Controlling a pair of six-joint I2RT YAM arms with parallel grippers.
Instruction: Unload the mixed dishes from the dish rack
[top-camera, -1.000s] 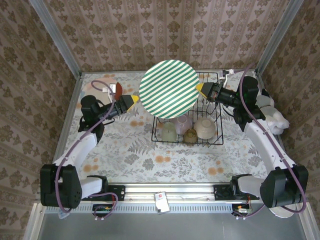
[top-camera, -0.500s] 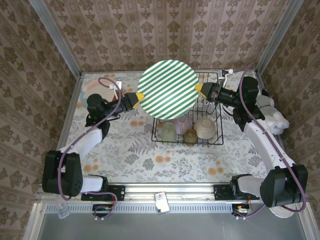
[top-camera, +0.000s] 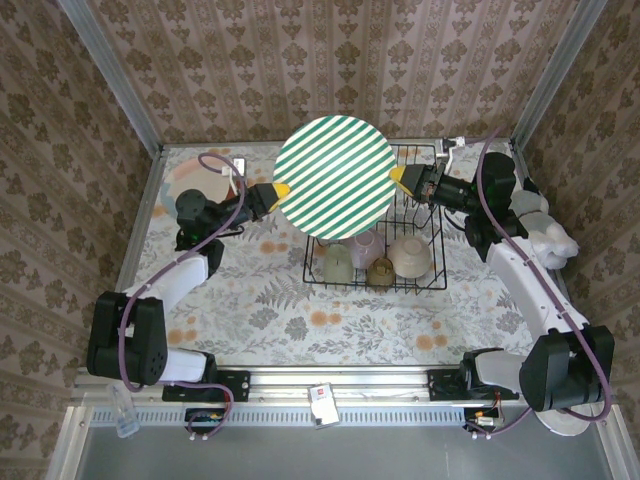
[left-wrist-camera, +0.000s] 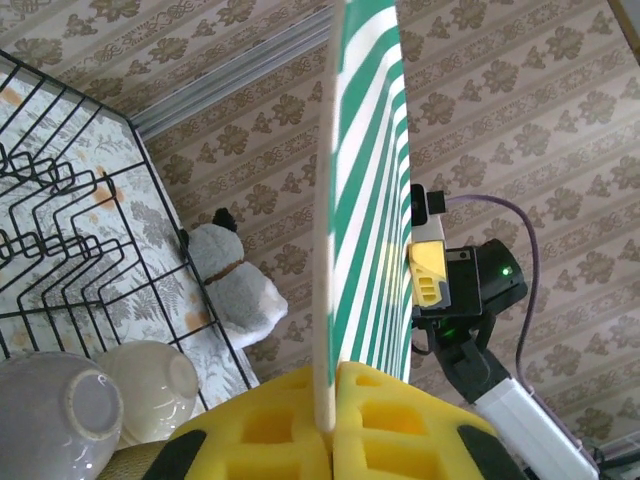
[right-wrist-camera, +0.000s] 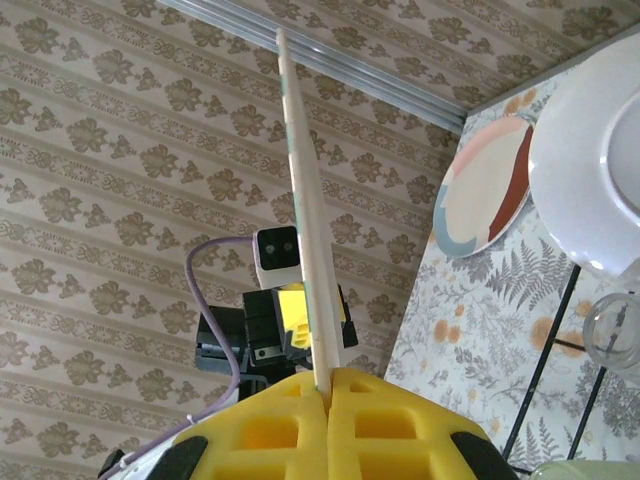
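Observation:
A large green-striped plate (top-camera: 335, 180) is held flat above the black wire dish rack (top-camera: 437, 262). My left gripper (top-camera: 278, 194) is shut on its left rim and my right gripper (top-camera: 398, 178) is shut on its right rim. Seen from the left wrist, the plate (left-wrist-camera: 372, 190) is edge-on in the yellow pads (left-wrist-camera: 400, 425). The right wrist view shows the rim (right-wrist-camera: 303, 210) pinched the same way. In the rack's front sit a lilac bowl (top-camera: 362, 243), a cream bowl (top-camera: 410, 255), a pale tumbler (top-camera: 338, 264) and a small amber cup (top-camera: 380, 270).
A reddish plate (right-wrist-camera: 485, 190) lies on the table at far left, by the left arm. A white plate back (right-wrist-camera: 590, 165) stands beside the rack wires (right-wrist-camera: 560, 320). A white-grey soft toy (top-camera: 548, 237) sits against the right wall. Patterned walls close in on three sides.
My left gripper moved right, up to the striped plate's left rim, and shut on it. The plate shifted slightly left. The right gripper kept its hold.

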